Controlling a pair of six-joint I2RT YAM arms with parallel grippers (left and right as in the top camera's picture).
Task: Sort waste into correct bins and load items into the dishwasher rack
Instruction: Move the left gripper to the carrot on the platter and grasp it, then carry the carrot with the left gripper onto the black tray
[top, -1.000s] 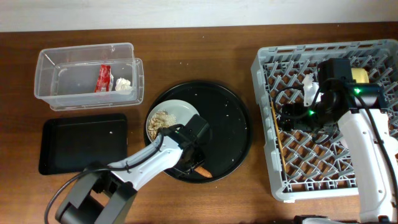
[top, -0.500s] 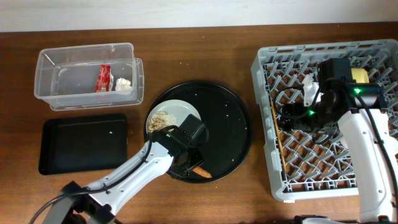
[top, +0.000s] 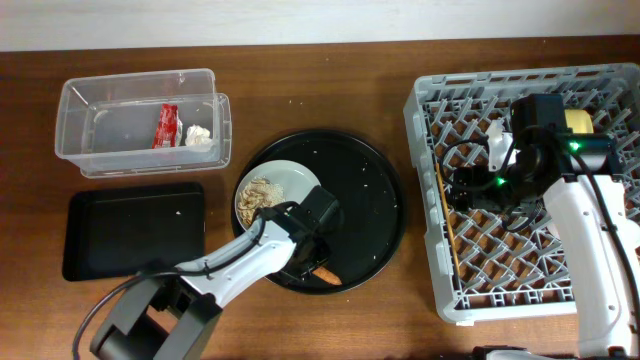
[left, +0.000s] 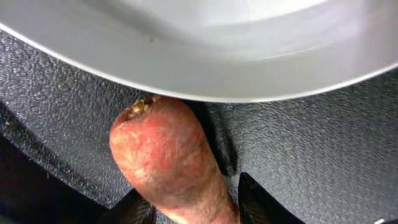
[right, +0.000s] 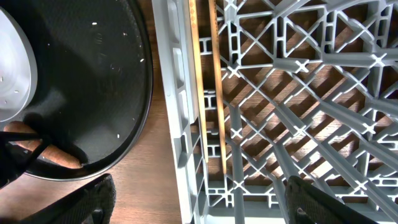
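The orange carrot (left: 171, 162) lies on the large round black tray, just in front of the pale grey plate (left: 205, 43). My left gripper (left: 198, 208) has a finger on each side of the carrot and is closing on it; in the overhead view it is at the tray's front (top: 318, 262). Beige food scraps (top: 258, 192) sit on the plate (top: 295, 178). My right gripper (right: 202, 199) is open and empty above the left edge of the dishwasher rack (top: 430, 100). Two chopsticks (right: 202, 93) lie in the rack. A yellow bowl (top: 578, 120) shows behind the right arm. The cups are hidden.
The clear tub (top: 70, 100) at the back left holds the red wrapper (top: 166, 125) and the white tissue (top: 200, 135). The flat black tray (top: 135, 230) lies in front of it. The round black tray (top: 370, 190) is in the middle.
The left arm's lower links swung out and came back; its gripper stayed in place at the carrot. The carrot and the right arm have not moved.
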